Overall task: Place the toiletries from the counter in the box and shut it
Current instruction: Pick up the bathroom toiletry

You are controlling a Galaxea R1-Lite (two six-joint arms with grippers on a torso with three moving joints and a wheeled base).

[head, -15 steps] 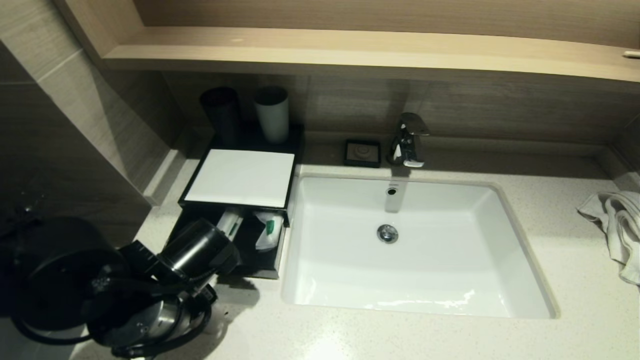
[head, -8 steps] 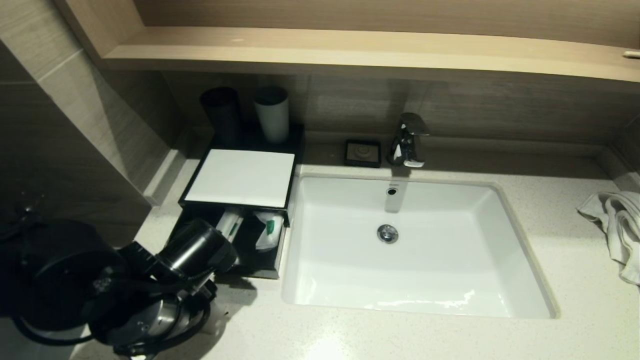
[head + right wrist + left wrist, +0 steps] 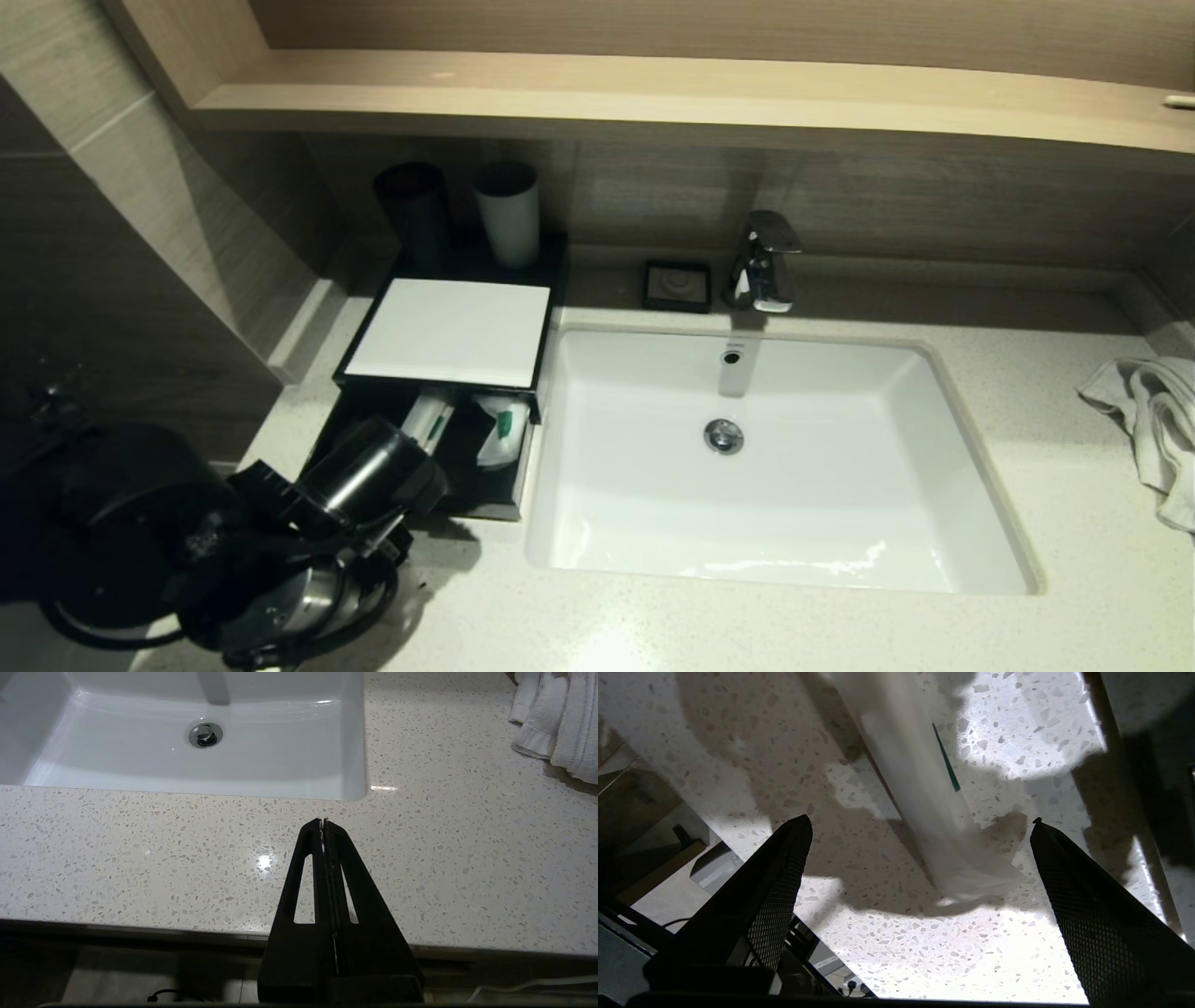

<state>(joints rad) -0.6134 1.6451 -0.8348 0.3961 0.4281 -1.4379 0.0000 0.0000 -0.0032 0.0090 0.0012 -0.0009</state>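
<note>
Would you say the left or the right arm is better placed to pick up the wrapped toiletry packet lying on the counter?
Left, probably: the left gripper hangs open right over the packet beside the box. The right gripper is shut, near the counter's front edge by the sink.

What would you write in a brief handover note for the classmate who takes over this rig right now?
Left gripper: fingers open, poised over a wrapped toiletry packet lying on the counter in front of the box; nothing gripped.
Right gripper: fingers shut, empty, parked over the counter's front edge near the sink.
Box: its black drawer is pulled out, with two wrapped toiletries inside.
Done: those two items are in.
Left: grasp the packet on the counter, put it in the drawer, push the drawer shut. Whether other items are hidden behind the left arm cannot be told.
</note>
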